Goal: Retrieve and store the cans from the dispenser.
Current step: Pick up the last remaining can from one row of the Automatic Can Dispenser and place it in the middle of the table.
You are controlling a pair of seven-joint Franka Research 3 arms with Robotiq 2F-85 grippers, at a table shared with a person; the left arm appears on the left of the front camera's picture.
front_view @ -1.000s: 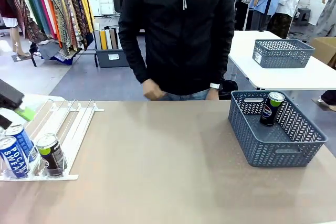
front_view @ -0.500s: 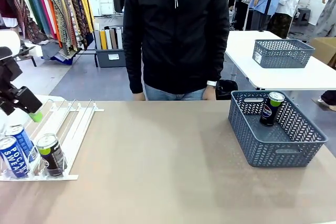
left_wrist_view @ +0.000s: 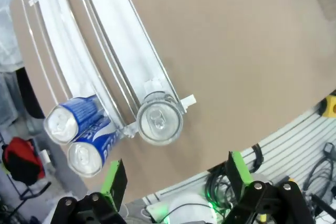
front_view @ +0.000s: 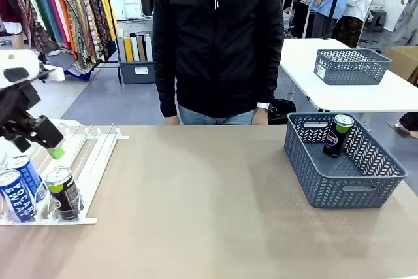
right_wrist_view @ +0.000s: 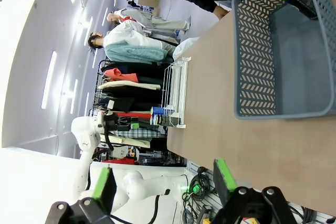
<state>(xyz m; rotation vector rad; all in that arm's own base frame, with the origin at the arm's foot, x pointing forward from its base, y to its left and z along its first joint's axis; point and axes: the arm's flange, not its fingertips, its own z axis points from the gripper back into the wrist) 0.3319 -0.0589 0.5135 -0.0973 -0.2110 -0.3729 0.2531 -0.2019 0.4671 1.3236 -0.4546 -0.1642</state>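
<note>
Fingers [left_wrist_view: 113, 182] of the left gripper [left_wrist_view: 174, 178] spread wide, nothing between. Same on the right gripper [right_wrist_view: 163, 182]: green pads apart, empty.

Roughly a quarter done, judging by the layout. One stored: Pepsi can [front_view: 338, 135] standing against the far wall of the grey lattice basket [front_view: 339, 191] on the right side of the table [front_view: 209, 213]. Three left to fetch, all at the low stopper end of the dispenser [front_view: 88, 151]: two blue Pocari Sweat cans [front_view: 16, 194], seemingly one behind the other in one lane, and the green-labelled can [front_view: 63, 192] in a lane beside, against its stopper.

Left gripper poised above the dispenser, at the low stopper end, angled down toward their silver tops, touching none. Green-labelled can closest to the line between the pads, so probably the next pick. Right gripper held back near the robot's edge of the table, well apart from the basket, pointing across the tabletop.
</note>
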